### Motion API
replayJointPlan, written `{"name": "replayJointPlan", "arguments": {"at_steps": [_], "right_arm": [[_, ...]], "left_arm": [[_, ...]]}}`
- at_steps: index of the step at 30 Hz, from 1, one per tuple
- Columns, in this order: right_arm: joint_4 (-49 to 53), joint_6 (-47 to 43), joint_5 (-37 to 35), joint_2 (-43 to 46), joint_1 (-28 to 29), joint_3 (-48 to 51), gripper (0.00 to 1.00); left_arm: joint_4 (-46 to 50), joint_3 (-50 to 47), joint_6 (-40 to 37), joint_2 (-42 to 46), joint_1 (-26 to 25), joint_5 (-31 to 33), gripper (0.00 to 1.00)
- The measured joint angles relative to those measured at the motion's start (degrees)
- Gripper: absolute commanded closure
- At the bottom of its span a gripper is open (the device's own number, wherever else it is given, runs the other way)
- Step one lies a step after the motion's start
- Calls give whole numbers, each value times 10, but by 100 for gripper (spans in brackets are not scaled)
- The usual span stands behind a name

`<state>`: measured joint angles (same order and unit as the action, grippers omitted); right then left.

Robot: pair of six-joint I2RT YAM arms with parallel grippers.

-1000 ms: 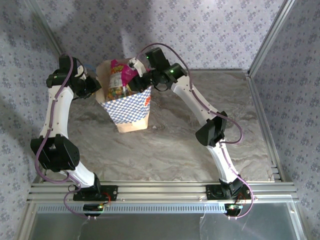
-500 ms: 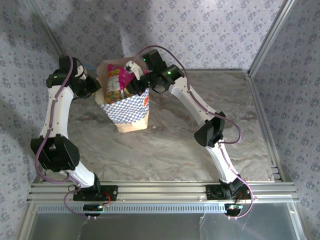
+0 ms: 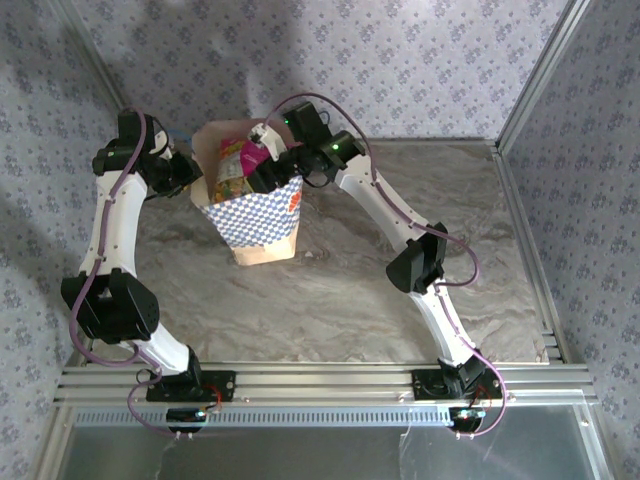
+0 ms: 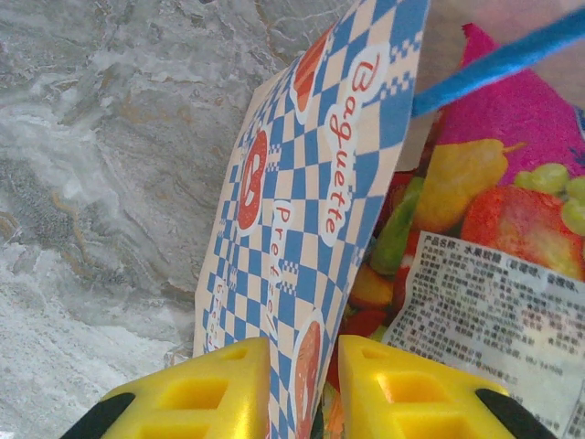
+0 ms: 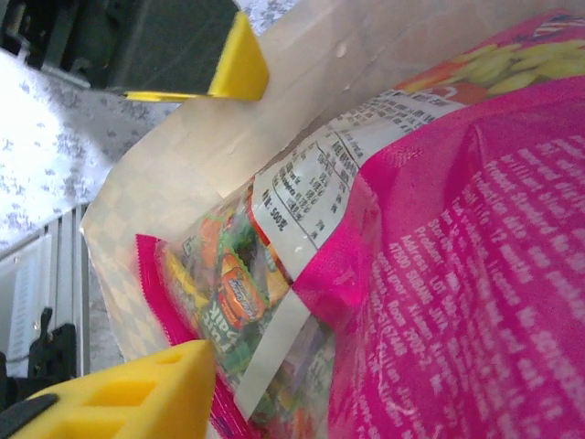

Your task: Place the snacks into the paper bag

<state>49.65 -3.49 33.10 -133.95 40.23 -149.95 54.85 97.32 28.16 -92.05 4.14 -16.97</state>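
While left claw [image 4: 302, 358] straddles bag's wall, snacks [image 4: 512, 215] lie inside.

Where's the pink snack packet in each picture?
Top external: pink packet sticks out of the paper bag, upper left of centre.
Left wrist: pink packet at upper right, behind the paper bag's checked wall.
Right wrist: pink packet across the right half, inside the paper bag.
Shared landmark: the paper bag.
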Motion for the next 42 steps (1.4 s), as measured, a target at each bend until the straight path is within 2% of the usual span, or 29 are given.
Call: {"name": "replayJointPlan", "arguments": {"at_steps": [3,6,10,14,20,24,26,32,38,42], "right_arm": [[3,2,-36,0,3,-3,37],[12,2,-109,0,10,-5,32],[29,-2,-246,2,27,-6,33],[44,-4,-314,16,39,-6,36],[46,21,-340,74,42,-6,36],[39,45,-348,132,38,7,40],[30,61,-356,167,36,29,43],[18,116,-381,250,10,123,43],[-6,162,-372,285,-41,223,40],[-25,181,-346,286,-64,256,39]], "left_arm": [[0,0,0,0,0,0,74],[0,0,0,0,0,0,74],[0,0,0,0,0,0,74],[0,0,0,0,0,0,74],[0,5,5,-4,0,-2,74],[2,14,5,-9,3,-2,74],[5,16,5,-11,4,-2,74],[12,37,4,-12,4,0,73],[25,69,-5,-23,4,9,72],[38,83,-12,-30,4,14,71]]}}
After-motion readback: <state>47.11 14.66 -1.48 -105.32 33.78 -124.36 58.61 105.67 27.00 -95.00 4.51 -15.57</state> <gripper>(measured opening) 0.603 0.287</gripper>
